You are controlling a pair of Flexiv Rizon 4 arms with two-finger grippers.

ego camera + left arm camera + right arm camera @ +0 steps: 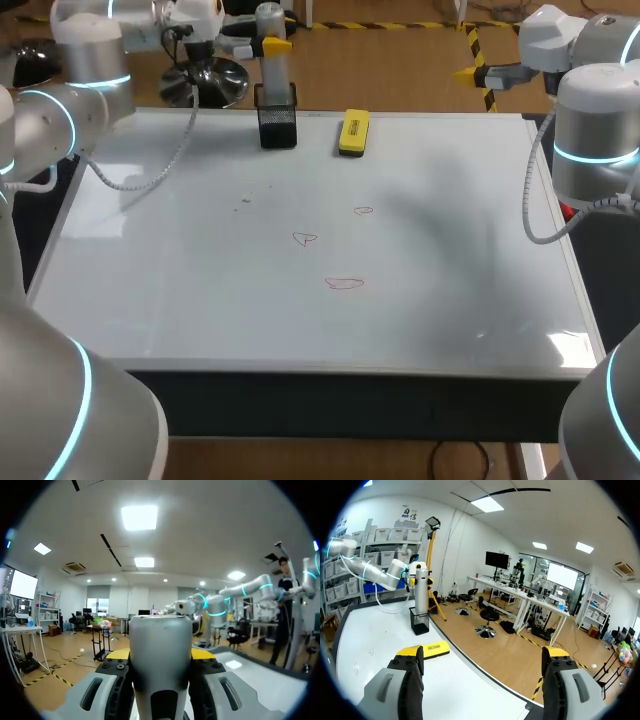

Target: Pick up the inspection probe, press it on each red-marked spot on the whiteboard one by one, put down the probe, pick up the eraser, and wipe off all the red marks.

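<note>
Whiteboard (200, 300) is lying flat across the table, carrying three red marks (344, 283) near its middle. One probe (270, 40) is standing upright in one black mesh holder (277, 125) at the far edge, with one yellow eraser (353, 132) lying just beside it. The left wrist view is showing the left gripper (160, 653) pinching the probe from both sides. Right wrist view is showing the right gripper (482, 655) spread wide, holding nothing, past the board's far right corner.
</note>
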